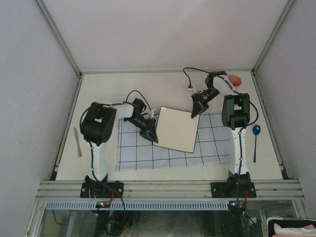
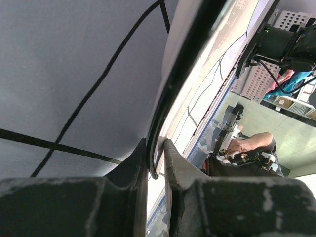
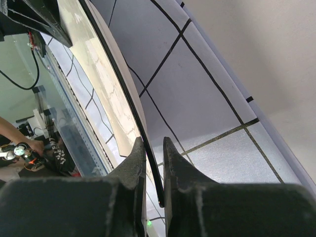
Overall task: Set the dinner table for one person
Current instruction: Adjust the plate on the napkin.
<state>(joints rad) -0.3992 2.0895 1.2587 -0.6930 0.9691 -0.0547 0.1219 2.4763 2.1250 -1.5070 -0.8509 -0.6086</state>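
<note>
A square cream plate (image 1: 177, 129) with a thin dark rim is held tilted over the light-blue grid cloth (image 1: 217, 143) on the dinner table (image 1: 148, 89). My left gripper (image 1: 153, 134) is shut on the plate's left edge. In the left wrist view the dark rim (image 2: 163, 113) runs down between the fingertips of that gripper (image 2: 155, 148). My right gripper (image 1: 195, 111) is shut on the plate's far right corner. In the right wrist view the rim (image 3: 123, 94) passes between the fingertips of that gripper (image 3: 153, 143), above the cloth (image 3: 207, 89).
A grey knife (image 1: 78, 142) lies near the table's left edge. A blue spoon (image 1: 256, 140) lies right of the cloth, beside the right arm. An orange-red round object (image 1: 235, 79) sits at the far right corner. Pale walls and grey rails bound the table.
</note>
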